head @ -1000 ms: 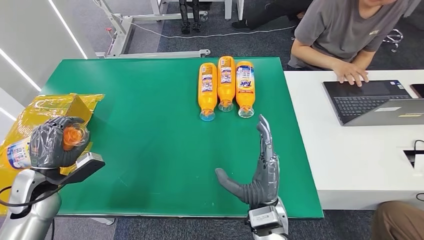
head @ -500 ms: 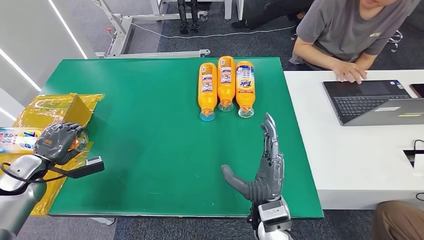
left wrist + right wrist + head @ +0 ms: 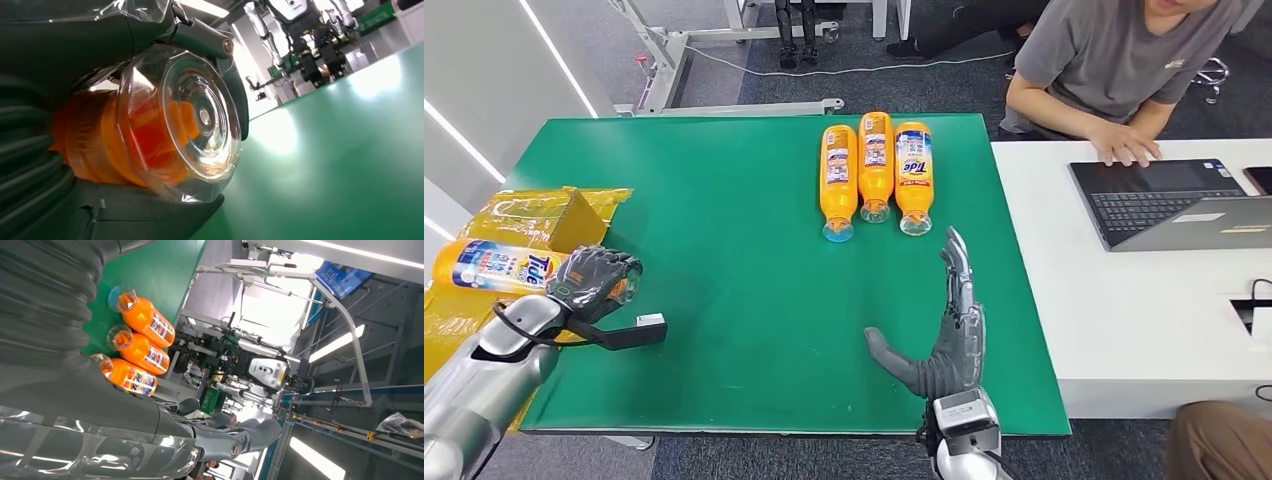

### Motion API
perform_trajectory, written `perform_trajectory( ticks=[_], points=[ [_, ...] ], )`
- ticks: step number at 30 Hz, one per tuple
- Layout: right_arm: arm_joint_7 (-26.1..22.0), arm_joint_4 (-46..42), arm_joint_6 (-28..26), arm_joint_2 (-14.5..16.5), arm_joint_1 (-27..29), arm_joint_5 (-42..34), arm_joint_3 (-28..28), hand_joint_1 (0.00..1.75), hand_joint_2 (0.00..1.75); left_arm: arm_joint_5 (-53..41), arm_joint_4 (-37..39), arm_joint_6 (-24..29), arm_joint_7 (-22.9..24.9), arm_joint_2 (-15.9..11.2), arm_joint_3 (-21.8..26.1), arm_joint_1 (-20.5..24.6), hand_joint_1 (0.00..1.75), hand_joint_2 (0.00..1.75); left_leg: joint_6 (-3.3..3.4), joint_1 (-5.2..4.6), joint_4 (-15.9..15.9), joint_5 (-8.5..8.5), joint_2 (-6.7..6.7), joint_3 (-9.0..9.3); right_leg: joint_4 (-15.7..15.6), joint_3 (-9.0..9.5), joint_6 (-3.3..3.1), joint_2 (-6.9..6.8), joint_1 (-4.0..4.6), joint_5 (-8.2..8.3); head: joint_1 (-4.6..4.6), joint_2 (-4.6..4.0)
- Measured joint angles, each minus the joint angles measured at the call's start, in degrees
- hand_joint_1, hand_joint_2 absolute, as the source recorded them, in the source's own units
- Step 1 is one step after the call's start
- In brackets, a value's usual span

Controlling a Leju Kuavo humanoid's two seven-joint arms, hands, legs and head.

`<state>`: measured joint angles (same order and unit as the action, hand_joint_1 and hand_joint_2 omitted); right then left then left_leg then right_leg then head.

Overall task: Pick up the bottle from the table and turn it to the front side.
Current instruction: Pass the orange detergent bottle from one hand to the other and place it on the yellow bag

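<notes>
Head view, left hand: the left hand [image 3: 592,283] grips an orange plastic bottle with a blue label [image 3: 496,268] near its cap, over the left edge of the green table [image 3: 724,240].
Head view, right hand: the right hand [image 3: 946,335] is flat, fingers straight, holding nothing, near three orange bottles [image 3: 876,172].
Left wrist view: clear cap [image 3: 192,122] above the table.
Right wrist view: three orange bottles side by side.

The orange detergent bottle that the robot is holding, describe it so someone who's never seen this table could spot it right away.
Start at the green table and go to its left edge, by the box covered in yellow tape. There the robot's left hand grips the orange detergent bottle at its clear-capped end. The three other orange bottles lie untouched side by side at the far edge.
</notes>
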<state>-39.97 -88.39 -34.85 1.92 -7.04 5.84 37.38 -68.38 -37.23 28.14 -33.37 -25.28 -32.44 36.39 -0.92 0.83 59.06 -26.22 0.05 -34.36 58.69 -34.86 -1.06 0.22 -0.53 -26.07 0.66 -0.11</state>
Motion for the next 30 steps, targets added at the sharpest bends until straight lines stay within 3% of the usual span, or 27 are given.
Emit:
perform_trajectory(
  ticks=[11,12,15,16,30],
  points=[
    [-0.01,0.36,0.84,0.0,0.09,0.2,0.0,0.0,1.75,0.66,3.32,-0.6,0.01,1.9,-2.9,0.19,1.75,1.75,0.0,0.01,0.0,0.0,0.0,-0.01,0.0,0.0,0.0,0.01,0.0,0.0,0.0,0.0],
    [-0.01,0.38,0.94,0.0,0.1,0.23,0.0,0.0,1.75,0.86,3.56,-0.59,0.1,2.0,-3.14,0.13,1.45,1.75,0.0,0.01,0.0,0.0,0.0,-0.01,0.0,0.0,0.0,0.01,0.0,0.0,0.0,0.0],
    [-0.01,0.43,1.03,0.0,0.16,0.36,0.0,0.0,1.75,1.67,3.89,-0.46,0.52,2.19,-3.49,-0.18,0.14,1.75,0.0,0.0,0.0,0.0,0.0,-0.01,0.01,0.0,0.0,0.0,0.0,0.0,0.0,0.0],
    [-0.01,0.45,1.01,0.0,0.18,0.43,0.0,0.0,1.75,2.06,3.9,-0.38,0.68,2.22,-3.52,-0.33,0.0,1.75,0.0,0.0,0.0,0.0,0.0,-0.01,0.01,0.0,0.0,0.0,0.0,0.0,0.0,0.0],
    [0.35,0.72,1.08,0.0,0.24,1.2,0.0,0.0,1.75,9.24,2.83,-1.02,0.18,2.47,-3.54,-1.82,0.0,1.75,0.0,0.0,0.0,0.0,-0.01,-0.01,0.01,0.01,0.0,-0.01,0.0,0.0,0.0,0.0]
  ],
)
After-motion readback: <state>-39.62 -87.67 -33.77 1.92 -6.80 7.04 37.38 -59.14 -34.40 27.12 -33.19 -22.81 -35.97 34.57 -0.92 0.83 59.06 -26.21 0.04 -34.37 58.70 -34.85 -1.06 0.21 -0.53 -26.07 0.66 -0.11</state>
